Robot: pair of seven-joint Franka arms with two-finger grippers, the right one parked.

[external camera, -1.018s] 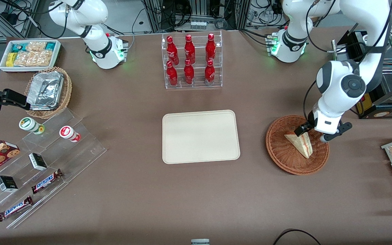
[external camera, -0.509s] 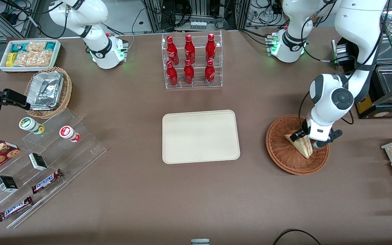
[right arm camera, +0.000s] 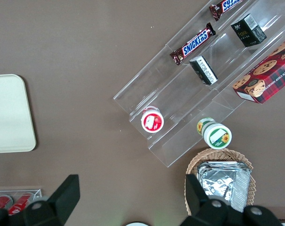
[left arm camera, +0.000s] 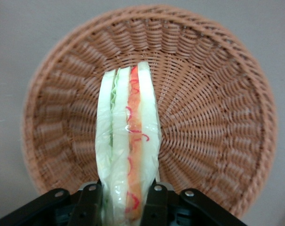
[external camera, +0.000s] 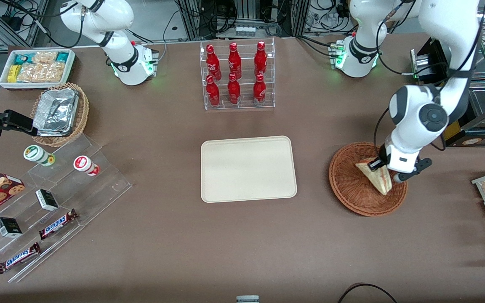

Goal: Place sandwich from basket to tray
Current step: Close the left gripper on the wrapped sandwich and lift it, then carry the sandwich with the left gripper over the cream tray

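Already pinched: sandwich [left arm camera: 128, 146] clamped at its wide end by the gripper [left arm camera: 122, 207], still in the basket [external camera: 347, 191] near the desk's working-arm end. Probably light, soft, crushable, slippery in wrap; best held gently across the bread faces. Tray [external camera: 249, 168] mid-desk, well apart.

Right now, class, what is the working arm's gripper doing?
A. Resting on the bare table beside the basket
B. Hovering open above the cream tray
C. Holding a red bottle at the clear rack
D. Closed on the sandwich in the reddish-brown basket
D: the gripper has a finger on each side of the wrapped sandwich, pinching it in the basket; the tray holds nothing.
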